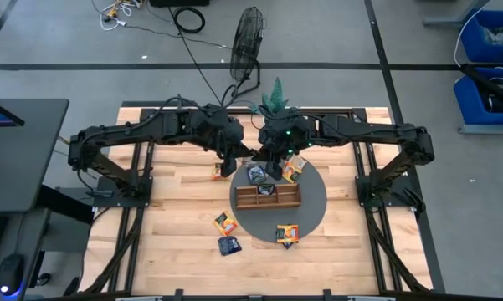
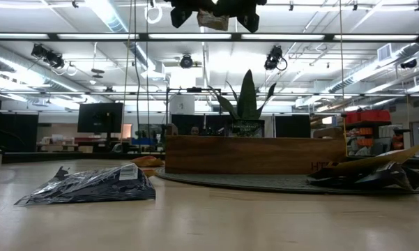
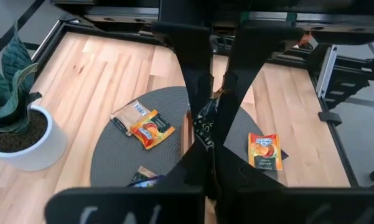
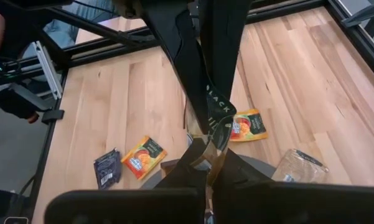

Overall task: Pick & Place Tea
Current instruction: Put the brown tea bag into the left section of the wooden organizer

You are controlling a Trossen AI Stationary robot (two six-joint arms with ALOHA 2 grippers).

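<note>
Fingers of the left gripper (image 3: 206, 134) are closed on a dark tea sachet (image 3: 206, 124), pinched at its edge and hanging above the round grey mat (image 3: 112, 155). Fingers of the right gripper (image 4: 213, 134) are closed on the same dark sachet, marked "BLACK" (image 4: 216, 118), held between both grippers. Both grippers meet over the rear of the mat, just behind the wooden tray (image 1: 268, 197). Loose sachets lie elsewhere: an orange one (image 1: 225, 222) and a dark blue one (image 1: 230, 245) on the bare tabletop (image 1: 167, 217) in front of the tray toward the left arm's side, another orange one (image 1: 287, 234) at the mat's front edge, and a dark one, an orange one and a tan one (image 1: 294, 168) on the mat behind the tray. Handling, as judged: each sachet is very light, thin and limp, with a slick crinkled foil skin; it folds under its own weight and may slip or swing. Best hold is a firm pinch on a sealed border, leaving the body to dangle.
</note>
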